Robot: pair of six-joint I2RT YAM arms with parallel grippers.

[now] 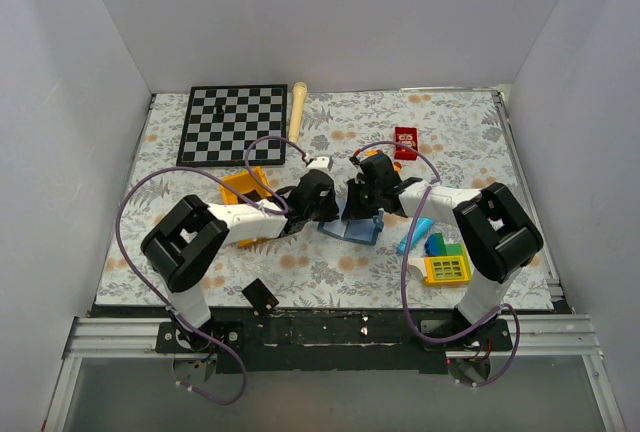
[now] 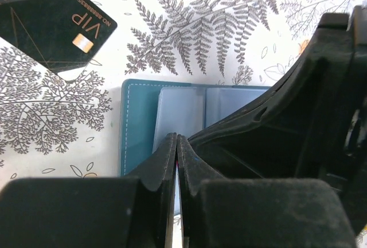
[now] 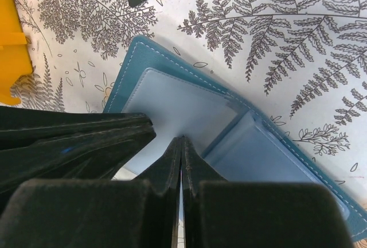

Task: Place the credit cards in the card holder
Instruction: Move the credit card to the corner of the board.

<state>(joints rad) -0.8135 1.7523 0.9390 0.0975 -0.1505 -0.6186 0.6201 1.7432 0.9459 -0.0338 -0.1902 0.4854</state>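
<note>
Left gripper [image 2: 176, 139]: the two fingers are pressed tight together, and I can see nothing between them.
Right gripper [image 3: 182, 140]: its fingers are pressed tight together too, with nothing to see between them.
Card holder [image 3: 189, 104]: it lies open like a book near the middle of the table [image 1: 330, 274], a bit toward the near edge. The light blue inside faces up.
Holder and left fingers: the tips hang over one side of the open holder, and a light blue page shows just past them (I cannot tell if they touch it).
Holder and right fingers: the tips point down at the inside of the holder, close to the fold between the two pages.
Both grippers: they are close together, one from each side, both over the holder.
VIP card [image 2: 51, 24]: black and flat on the table, near one corner of the holder. It is not touching the holder and is away from all the fingers.
Other black card [image 1: 260, 295]: it lies at the near edge of the table, left of the middle, well apart from the holder.
Yellow toy [image 1: 243, 190]: left of the holder, partly under the left arm.
Blue tube [image 1: 413, 235]: just right of the holder.
Red box [image 1: 405, 142]: past the right gripper, toward the far edge.
Chessboard [image 1: 233, 124]: by the far left corner.
</note>
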